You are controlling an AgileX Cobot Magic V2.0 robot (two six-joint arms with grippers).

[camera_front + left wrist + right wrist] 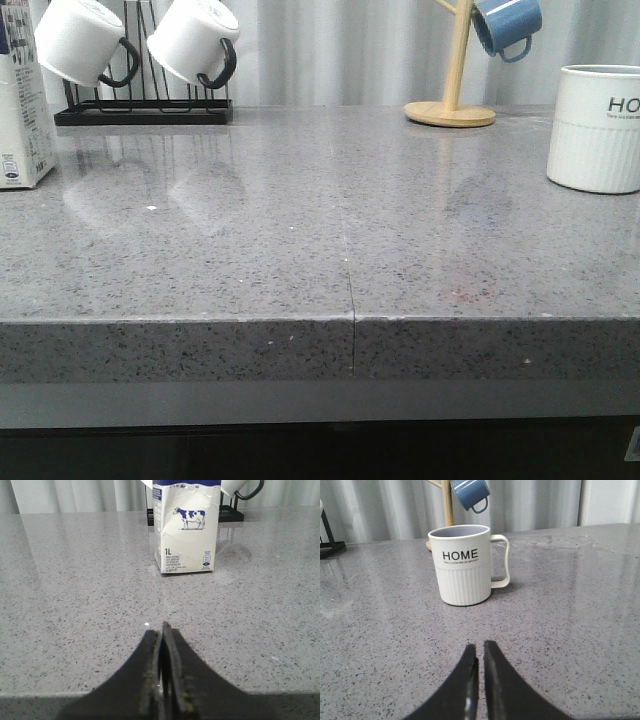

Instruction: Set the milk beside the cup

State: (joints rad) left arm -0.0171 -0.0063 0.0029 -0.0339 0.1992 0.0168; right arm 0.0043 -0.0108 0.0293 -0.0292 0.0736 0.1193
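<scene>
The milk carton (22, 110) stands upright at the far left of the grey counter, cut off by the frame edge. In the left wrist view the carton (186, 535) shows its cow picture and "1L", straight ahead of my left gripper (161, 630), which is shut and empty, well short of it. The cream "HOME" cup (597, 128) stands at the far right of the counter. In the right wrist view the cup (465, 565) stands ahead of my right gripper (479, 649), which is shut and empty. Neither gripper shows in the front view.
A black rack (145, 112) with two white black-handled mugs (85, 42) stands at the back left, just behind the carton. A wooden mug tree (452, 100) with a blue mug (508, 26) stands at the back right. The counter's front edge (350, 320) runs across the front view.
</scene>
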